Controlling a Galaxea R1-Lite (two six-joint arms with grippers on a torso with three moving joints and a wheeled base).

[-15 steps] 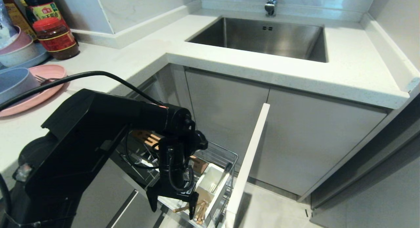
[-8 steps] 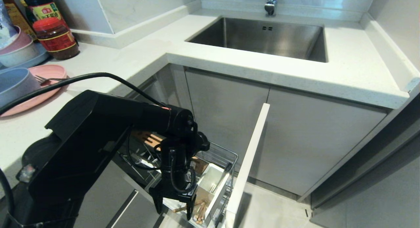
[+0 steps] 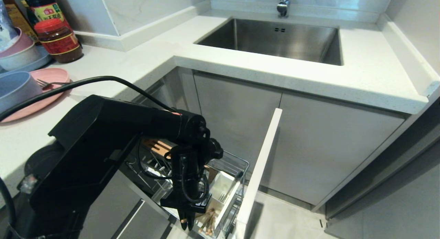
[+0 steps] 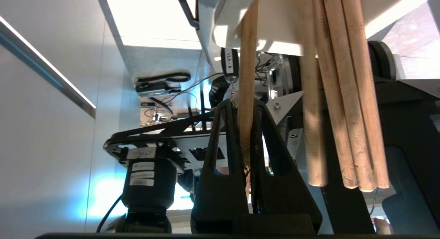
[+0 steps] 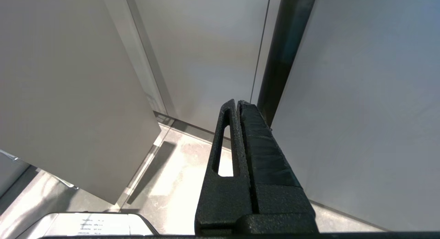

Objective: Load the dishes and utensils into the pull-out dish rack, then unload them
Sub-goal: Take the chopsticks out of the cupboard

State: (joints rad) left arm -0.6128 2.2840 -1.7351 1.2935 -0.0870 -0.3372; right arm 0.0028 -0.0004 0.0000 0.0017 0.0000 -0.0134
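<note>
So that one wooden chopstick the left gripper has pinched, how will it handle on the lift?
Probably stiff: the chopstick runs straight through the left gripper. Likely light, being slim wood. It may pivot or slip, since the fingers pinch one narrow spot on a round shaft. The other chopsticks hang loose alongside and could be nudged.

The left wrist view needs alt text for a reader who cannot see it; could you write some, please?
The left gripper is shut on one wooden chopstick that sticks out of the white utensil box. Several more chopsticks hang loose beside it, apart from the fingers.
</note>
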